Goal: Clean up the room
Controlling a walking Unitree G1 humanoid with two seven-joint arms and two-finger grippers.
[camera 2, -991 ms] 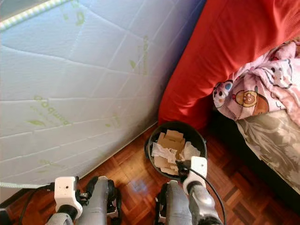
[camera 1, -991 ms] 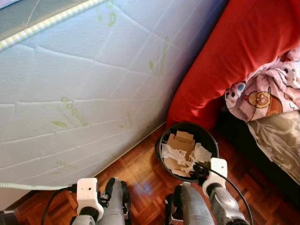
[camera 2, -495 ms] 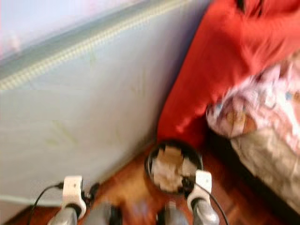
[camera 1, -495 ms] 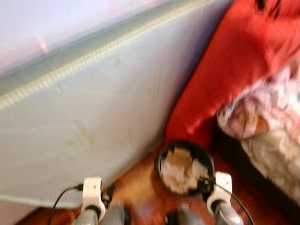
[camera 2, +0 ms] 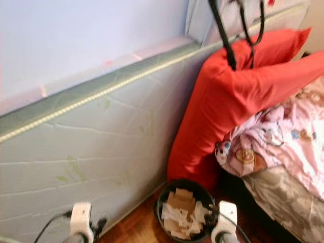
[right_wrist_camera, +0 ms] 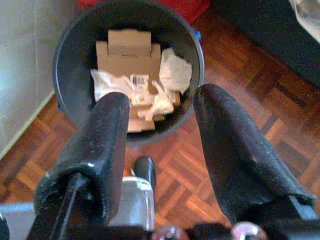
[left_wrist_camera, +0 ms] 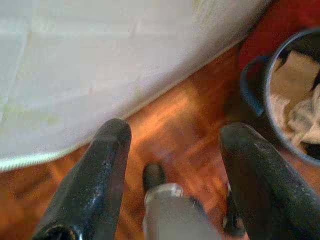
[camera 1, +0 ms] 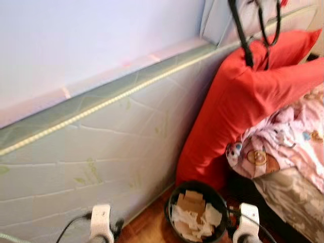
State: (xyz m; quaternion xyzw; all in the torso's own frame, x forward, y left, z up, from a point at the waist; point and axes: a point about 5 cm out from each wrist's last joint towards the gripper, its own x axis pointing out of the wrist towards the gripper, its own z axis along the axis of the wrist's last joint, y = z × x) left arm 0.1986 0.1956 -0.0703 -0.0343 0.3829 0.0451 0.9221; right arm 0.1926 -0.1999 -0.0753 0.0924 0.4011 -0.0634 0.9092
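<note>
Left eye view cuts both arms off at the bottom edge, leaving only two white wrist housings, one at lower left and one at lower right, and the whole frame is soft with blur. At bottom centre, between those housings, stands a round black waste bin (camera 1: 196, 211) with its lower rim clipped by the frame edge. It holds flat brown cardboard pieces (right_wrist_camera: 128, 55) and crumpled white paper (right_wrist_camera: 175, 70). A white quilted mattress (camera 1: 91, 152) on its side fills the left half, and a large red pillow (camera 1: 238, 116) leans against it directly above the bin. A pink patterned blanket (camera 1: 283, 147) lies at right. Black straps (camera 1: 242, 30) hang at the top, their upper ends out of frame.

In the right wrist view the right gripper (right_wrist_camera: 160, 150) hangs above the brown parquet floor (right_wrist_camera: 240, 145), its two black fingers spread wide and holding nothing, with the bin just beyond the fingertips.

In the blurred left wrist view the left gripper (left_wrist_camera: 175, 165) is likewise spread apart and empty over the floor, the mattress edge ahead of it and the bin cut off at the frame's right side.
</note>
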